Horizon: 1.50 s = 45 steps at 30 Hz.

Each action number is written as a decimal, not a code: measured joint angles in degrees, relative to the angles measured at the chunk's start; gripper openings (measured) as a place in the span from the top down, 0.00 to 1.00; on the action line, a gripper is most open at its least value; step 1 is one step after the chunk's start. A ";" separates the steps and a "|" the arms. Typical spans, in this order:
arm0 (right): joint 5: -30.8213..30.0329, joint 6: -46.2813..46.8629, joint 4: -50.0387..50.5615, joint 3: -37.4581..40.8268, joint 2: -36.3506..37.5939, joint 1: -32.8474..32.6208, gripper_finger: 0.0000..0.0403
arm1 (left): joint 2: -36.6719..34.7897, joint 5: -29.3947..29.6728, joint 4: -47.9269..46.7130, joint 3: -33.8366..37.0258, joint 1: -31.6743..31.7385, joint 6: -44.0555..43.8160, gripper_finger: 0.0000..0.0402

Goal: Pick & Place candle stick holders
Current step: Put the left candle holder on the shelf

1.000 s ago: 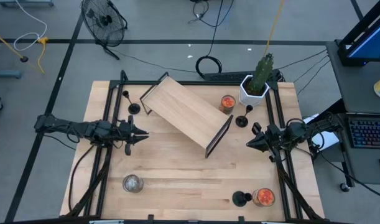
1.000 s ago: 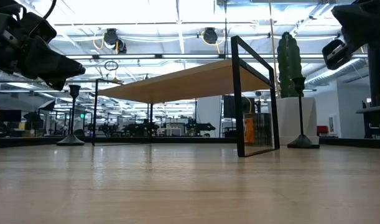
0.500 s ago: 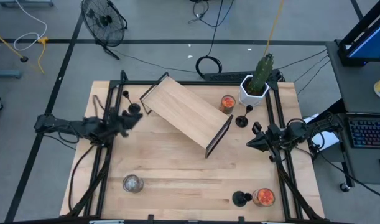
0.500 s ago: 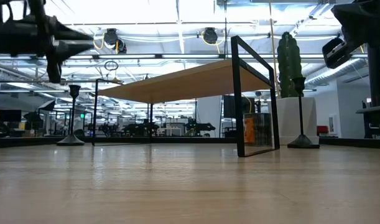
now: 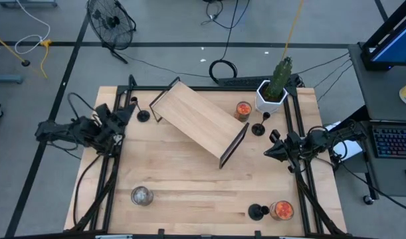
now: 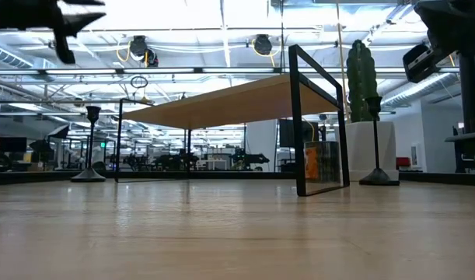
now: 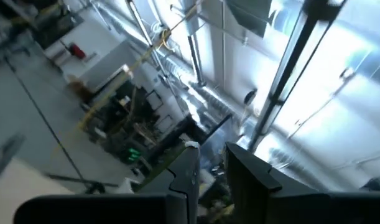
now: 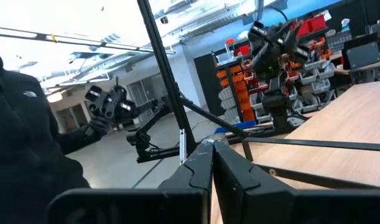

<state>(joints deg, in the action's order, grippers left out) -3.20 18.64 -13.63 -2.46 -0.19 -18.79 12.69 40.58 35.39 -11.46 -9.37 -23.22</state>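
Swung back and tilted upward, the left tool (image 5: 125, 113) stands slightly apart and empty, the right tool (image 5: 268, 153) together, and all three candle stick holders (image 5: 143, 116) remain unplaced on the surface (image 5: 189, 179)

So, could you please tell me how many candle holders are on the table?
3: one candle holder at the far left by the wooden shelf's end, one beside the white plant pot, one at the near edge next to an orange jar.
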 joint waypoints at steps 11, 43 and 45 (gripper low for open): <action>0.20 0.15 -2.06 0.00 0.00 0.00 0.99 | 18.66 19.32 -54.96 -32.28 0.13 -6.14 0.81; 0.24 -6.08 -1.95 0.00 -0.02 0.00 0.99 | 56.79 -17.03 -123.13 -69.44 47.51 -18.06 0.81; 0.24 -6.08 -1.95 0.00 0.00 0.00 0.99 | 58.58 -17.06 -123.09 -69.44 49.58 -15.26 0.81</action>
<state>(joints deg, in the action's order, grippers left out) -2.96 12.56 -15.57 -2.46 -0.19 -18.79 71.27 23.52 -87.70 -80.90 40.21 -38.48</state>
